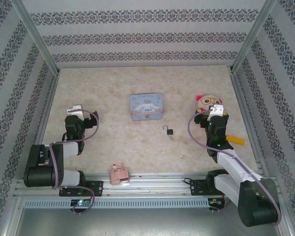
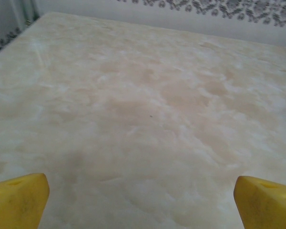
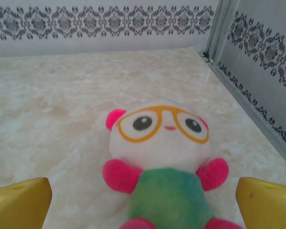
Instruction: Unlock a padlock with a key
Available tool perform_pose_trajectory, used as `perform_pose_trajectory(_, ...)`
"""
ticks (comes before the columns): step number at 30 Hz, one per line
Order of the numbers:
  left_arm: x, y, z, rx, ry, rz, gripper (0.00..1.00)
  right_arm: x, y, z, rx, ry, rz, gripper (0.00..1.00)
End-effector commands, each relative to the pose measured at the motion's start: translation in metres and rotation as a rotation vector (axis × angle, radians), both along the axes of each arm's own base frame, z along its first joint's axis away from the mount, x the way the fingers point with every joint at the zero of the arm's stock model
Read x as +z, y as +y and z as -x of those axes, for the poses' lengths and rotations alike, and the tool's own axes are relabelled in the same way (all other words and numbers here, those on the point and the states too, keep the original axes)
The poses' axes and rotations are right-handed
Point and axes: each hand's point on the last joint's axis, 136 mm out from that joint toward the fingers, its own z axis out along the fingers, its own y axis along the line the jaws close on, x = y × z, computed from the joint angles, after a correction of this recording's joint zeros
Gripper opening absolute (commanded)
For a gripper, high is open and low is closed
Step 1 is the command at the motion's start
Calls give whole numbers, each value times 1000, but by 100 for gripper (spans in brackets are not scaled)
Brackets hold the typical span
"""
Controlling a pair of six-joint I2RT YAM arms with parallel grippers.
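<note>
Rail point(image 1: 152, 183); marbled table point(image 1: 113, 142); patterned walls point(image 1: 147, 39); padlock point(image 1: 168, 131), maybe key point(image 1: 172, 137)

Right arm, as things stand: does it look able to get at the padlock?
Probably yes. The small dark padlock with a silver shackle lies on bare table to that arm's left, nothing between. The open right pincer faces the white plush toy with orange glasses, so it would have to turn.

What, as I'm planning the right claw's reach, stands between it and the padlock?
Nothing visible does. The open right claw faces the plush, which lies beyond it, away from the padlock. Bare table runs between claw and padlock, which sits off to the claw's left.
</note>
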Motion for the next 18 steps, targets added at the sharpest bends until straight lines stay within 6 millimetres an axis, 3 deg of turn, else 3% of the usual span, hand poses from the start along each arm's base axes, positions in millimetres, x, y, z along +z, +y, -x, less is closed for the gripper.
perform_pose_trajectory(1, 24, -18, -9, -131, -148, -20, 99, 15, -2, -1, 7, -87, 30, 98)
perform_pose_trajectory(4, 15, -35, -11, -241, -153, -30, 99, 10, 2, -1, 30, -83, 29, 98)
perform_pose_trajectory(10, 5, -46, -17, -303, -149, -36, 99, 2, 11, -3, 86, -113, 23, 98)
perform_pose_trajectory(15, -5, -45, -32, -282, -36, -52, 99, -2, 19, -7, 124, -152, 14, 98)
perform_pose_trajectory(18, -7, -26, -35, -146, -16, -69, 99, -1, 19, -11, 125, -174, 15, 98)
